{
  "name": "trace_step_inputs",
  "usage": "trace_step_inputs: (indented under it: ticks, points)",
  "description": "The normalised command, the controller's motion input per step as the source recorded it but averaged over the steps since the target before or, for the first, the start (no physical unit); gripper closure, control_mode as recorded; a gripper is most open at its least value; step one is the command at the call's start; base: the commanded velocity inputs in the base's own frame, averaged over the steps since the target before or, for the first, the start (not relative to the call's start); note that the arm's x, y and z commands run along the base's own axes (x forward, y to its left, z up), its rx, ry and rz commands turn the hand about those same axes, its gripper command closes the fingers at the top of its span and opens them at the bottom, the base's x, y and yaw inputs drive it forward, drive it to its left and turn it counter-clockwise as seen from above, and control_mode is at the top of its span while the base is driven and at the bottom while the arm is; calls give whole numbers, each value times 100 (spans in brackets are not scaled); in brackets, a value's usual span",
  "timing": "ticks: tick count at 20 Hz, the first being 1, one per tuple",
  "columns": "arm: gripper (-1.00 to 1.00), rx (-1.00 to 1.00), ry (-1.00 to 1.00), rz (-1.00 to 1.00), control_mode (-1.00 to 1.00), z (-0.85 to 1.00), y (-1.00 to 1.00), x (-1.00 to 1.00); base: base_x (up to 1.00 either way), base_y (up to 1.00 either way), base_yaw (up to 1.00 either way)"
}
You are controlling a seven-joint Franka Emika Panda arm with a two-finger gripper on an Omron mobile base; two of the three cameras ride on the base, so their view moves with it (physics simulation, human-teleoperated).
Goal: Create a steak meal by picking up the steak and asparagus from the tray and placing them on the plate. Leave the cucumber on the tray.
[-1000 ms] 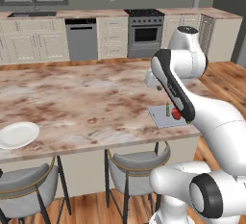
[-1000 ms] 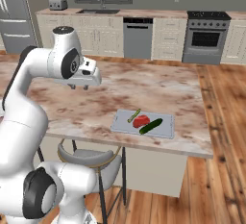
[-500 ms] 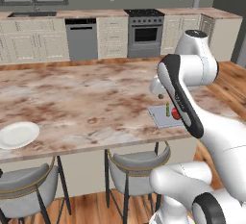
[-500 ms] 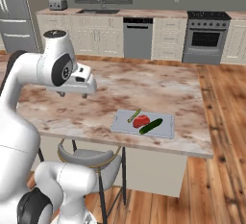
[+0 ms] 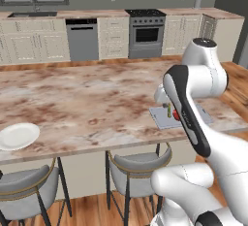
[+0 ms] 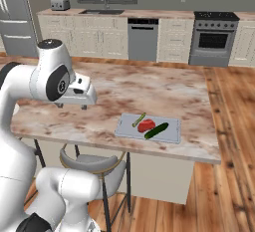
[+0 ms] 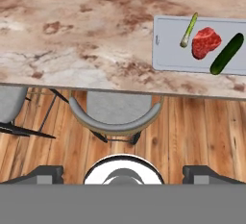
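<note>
Working left to right along the surface (image 5: 87, 104): the plate (image 5: 17, 136) is sitting bare at the far left end near the front edge, apparently waiting as the drop-off spot, and it is lying well apart from the tray (image 6: 148, 128) at the right end. The hand (image 6: 69, 106) is hovering released, fingers spread wide and holding nothing, above the front edge short of the tray, probably staging for a first pick. The tray is carrying, from left to right in the hand view, the asparagus (image 7: 189, 30), the steak (image 7: 205, 42) and the cucumber (image 7: 227, 53), lying close side by side, so nothing is on the plate yet.
</note>
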Motion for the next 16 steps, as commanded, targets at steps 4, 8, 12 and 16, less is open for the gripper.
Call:
trace_step_inputs:
  ticks: [4,8,12,16]
  points:
    - [-100,0,0,0,-100,-6,1,0,0,0,0]
    - [-100,0,0,0,-100,0,0,0,0,0,0]
    - [-100,0,0,0,-100,0,0,0,0,0,0]
    - [-100,0,0,0,-100,0,0,0,0,0,0]
